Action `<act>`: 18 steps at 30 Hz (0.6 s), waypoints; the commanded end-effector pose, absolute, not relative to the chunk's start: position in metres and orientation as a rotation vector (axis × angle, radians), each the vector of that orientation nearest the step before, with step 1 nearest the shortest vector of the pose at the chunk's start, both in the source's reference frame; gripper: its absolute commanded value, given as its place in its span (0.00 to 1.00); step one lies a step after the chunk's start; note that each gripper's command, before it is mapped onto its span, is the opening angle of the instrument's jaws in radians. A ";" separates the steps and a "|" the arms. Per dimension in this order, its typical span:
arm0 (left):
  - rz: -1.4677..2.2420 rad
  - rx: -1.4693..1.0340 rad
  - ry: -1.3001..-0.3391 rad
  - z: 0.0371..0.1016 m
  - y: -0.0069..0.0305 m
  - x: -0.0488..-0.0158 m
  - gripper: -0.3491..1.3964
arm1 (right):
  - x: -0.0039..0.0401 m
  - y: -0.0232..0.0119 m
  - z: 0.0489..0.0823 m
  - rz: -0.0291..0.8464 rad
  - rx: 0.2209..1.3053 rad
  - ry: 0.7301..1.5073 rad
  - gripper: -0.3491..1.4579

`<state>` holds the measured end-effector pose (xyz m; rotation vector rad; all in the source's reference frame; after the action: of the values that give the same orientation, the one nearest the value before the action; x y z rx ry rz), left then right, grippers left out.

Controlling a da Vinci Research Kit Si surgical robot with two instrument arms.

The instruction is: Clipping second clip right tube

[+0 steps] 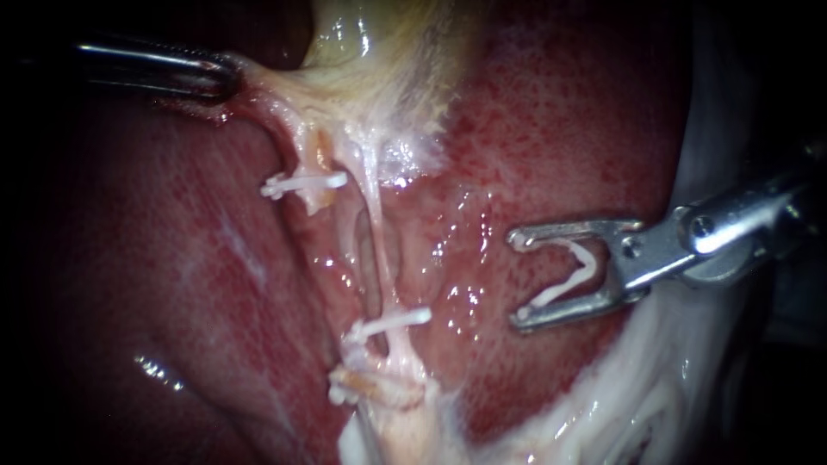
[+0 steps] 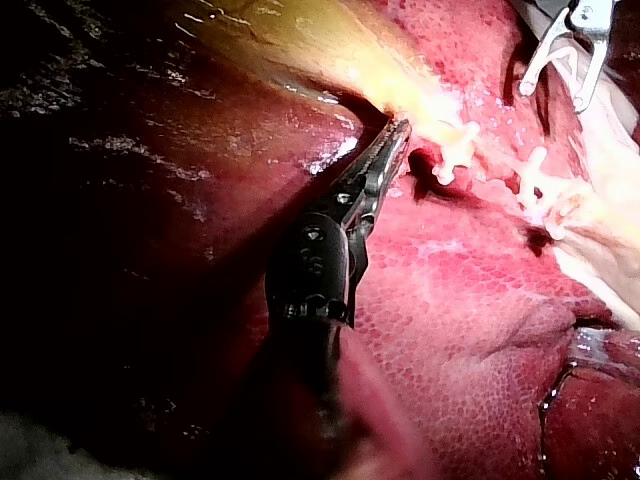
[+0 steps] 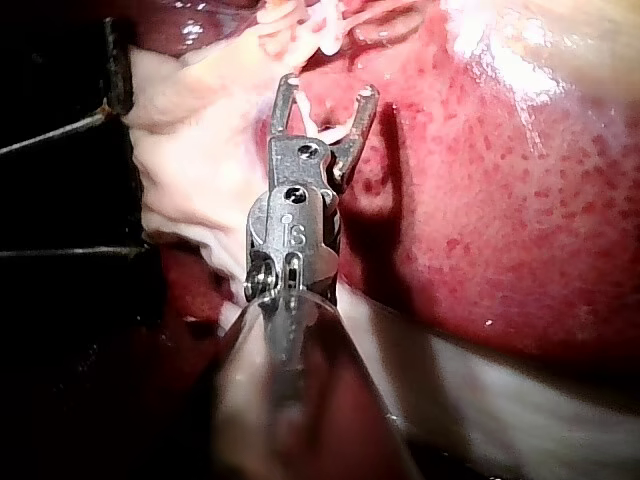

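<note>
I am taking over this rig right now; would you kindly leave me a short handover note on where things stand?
Left instrument: shut on the tissue beside the gallbladder, holding it taut.
Right instrument: carries an open clip, over the liver, apart from the tubes.
Right tube: one placed clip sits near its lower end.
Done: that clip and two others.
Left: bring the open clip across the right tube and close it.
</note>
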<state>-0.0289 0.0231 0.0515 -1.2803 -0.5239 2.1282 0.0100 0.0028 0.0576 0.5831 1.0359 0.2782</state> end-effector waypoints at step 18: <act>2.129 -1.280 -0.521 0.0515 0.0230 -0.0290 0.00 | 0.0174 0.0016 0.0650 0.445 0.771 1.046 0.47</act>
<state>-0.0290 0.0230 0.0515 -1.2799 -0.5216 2.1287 0.0176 0.0015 0.0653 0.7860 1.0518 0.4521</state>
